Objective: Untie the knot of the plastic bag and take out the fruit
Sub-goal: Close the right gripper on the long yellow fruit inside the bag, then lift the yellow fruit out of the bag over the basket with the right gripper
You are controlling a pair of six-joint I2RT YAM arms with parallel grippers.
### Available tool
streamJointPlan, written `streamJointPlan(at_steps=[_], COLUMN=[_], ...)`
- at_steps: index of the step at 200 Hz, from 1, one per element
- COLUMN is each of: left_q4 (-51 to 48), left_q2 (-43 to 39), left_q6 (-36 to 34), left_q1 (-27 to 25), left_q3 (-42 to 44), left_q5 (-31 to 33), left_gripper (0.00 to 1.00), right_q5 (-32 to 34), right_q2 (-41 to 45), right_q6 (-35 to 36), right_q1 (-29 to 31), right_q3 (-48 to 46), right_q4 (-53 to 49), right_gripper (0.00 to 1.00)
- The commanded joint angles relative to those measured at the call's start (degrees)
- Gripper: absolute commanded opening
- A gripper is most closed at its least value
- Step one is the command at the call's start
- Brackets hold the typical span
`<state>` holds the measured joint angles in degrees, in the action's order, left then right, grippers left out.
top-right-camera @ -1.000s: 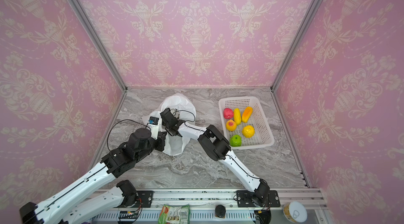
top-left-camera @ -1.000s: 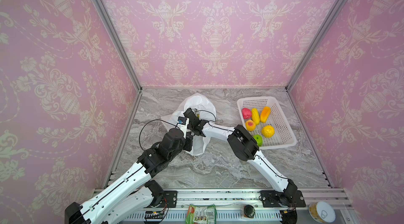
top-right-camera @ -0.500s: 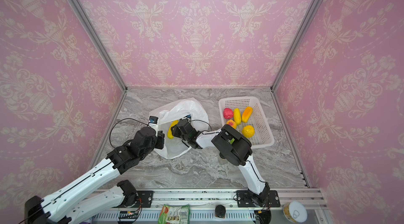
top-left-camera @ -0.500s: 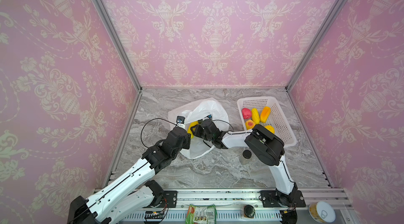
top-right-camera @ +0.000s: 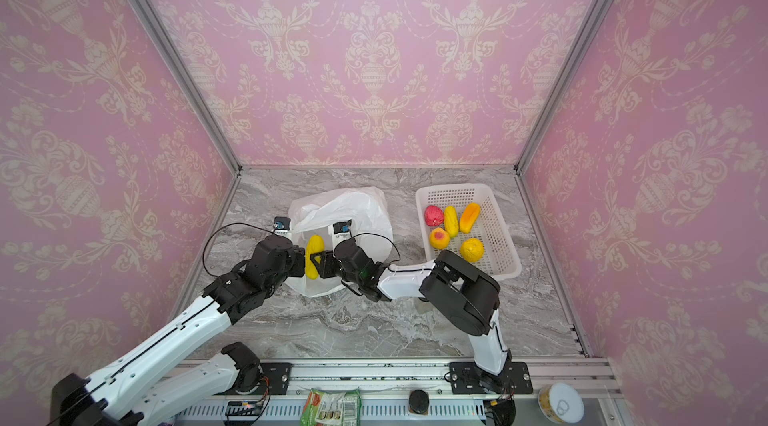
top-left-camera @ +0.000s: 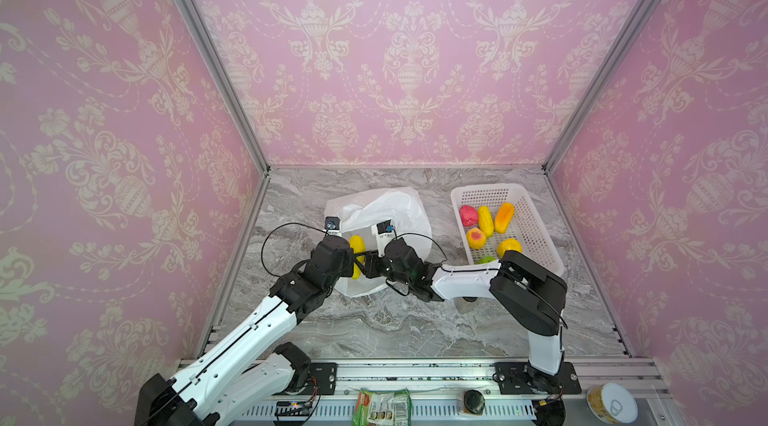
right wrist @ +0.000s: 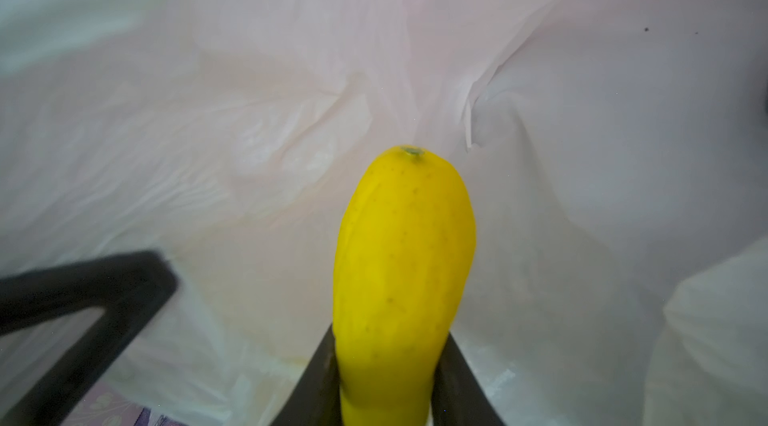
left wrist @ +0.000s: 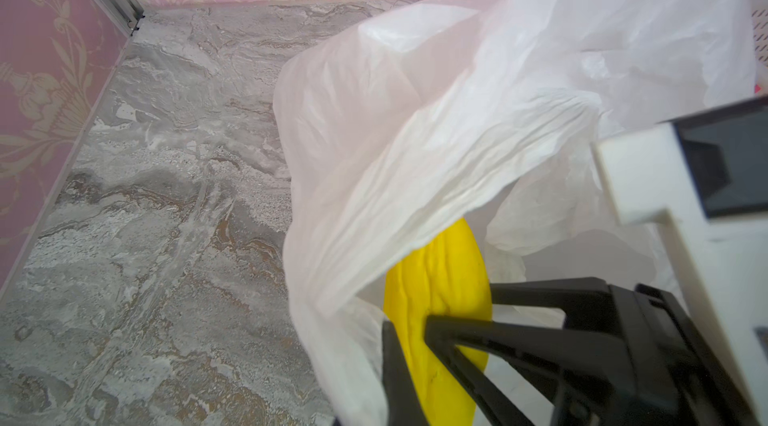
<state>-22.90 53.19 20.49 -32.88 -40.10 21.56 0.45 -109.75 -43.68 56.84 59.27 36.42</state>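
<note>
In both top views I see the plastic bag (top-left-camera: 395, 212) (top-right-camera: 353, 208) lying open on the marble table (top-left-camera: 415, 320), just left of the basket (top-left-camera: 490, 189) that holds the other fruits (top-left-camera: 485, 220). My left gripper (top-left-camera: 347, 262) is pressed together on the bag's near rim. My right gripper (top-left-camera: 360, 267) pinches the yellow fruit (top-left-camera: 356, 245) at the bag's mouth.

The left wrist view shows the rim arched over that fruit (left wrist: 440, 278).

In the right wrist view both fingers (right wrist: 457, 386) clamp the middle of the fruit (right wrist: 405, 257), with bag film behind it.
</note>
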Motion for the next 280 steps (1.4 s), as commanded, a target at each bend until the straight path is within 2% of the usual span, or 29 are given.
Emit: streamJointPlan(at_steps=[1,36,86,122,153,172,195,223,244,280], left_q4=[-2.0,-1.7,-1.2,-1.0,-0.8,-0.7,-0.9,-1.3,-1.4,-1.4], left_q2=[0.9,2.0,1.2,0.7,0.3,0.4,0.3,-0.3,-0.9,-0.8], left_q6=[1.0,1.0,0.5,0.2,0.1,0.1,0.2,0.3,0.3,0.3], left_q1=[1.2,2.6,2.8,3.0,3.0,3.1,3.1,3.1,3.1,3.1], left_q3=[-1.4,-3.2,-2.3,-2.2,-0.4,-0.5,-0.5,-0.3,-0.1,-0.2], left_q5=[0.4,-0.5,-2.0,-1.8,-2.0,-2.2,-2.4,-2.4,-2.3,-2.2], left_gripper=[0.00,0.00,0.00,0.00,0.00,0.00,0.00,0.00,0.00,0.00], right_q5=[3.6,7.1,23.3,28.4,34.1,34.6,29.9,23.9,20.8,20.2], right_q2=[4.6,11.8,30.4,43.5,50.2,51.5,50.6,45.5,40.7,36.1], right_q6=[8.0,12.2,21.3,19.7,18.7,17.1,15.0,14.1,14.0,13.9], right_q1=[2.1,3.6,1.6,-8.0,-16.8,-22.8,-30.9,-38.1,-40.4,-40.8], right_q3=[-2.8,-7.7,-15.4,-20.9,-24.3,-25.2,-25.6,-24.1,-22.1,-20.8], right_q4=[3.9,4.1,-3.8,-13.9,-23.2,-28.5,-31.7,-34.3,-35.1,-34.3], right_gripper=[0.30,0.29,0.28,0.28,0.30,0.30,0.29,0.28,0.26,0.26])
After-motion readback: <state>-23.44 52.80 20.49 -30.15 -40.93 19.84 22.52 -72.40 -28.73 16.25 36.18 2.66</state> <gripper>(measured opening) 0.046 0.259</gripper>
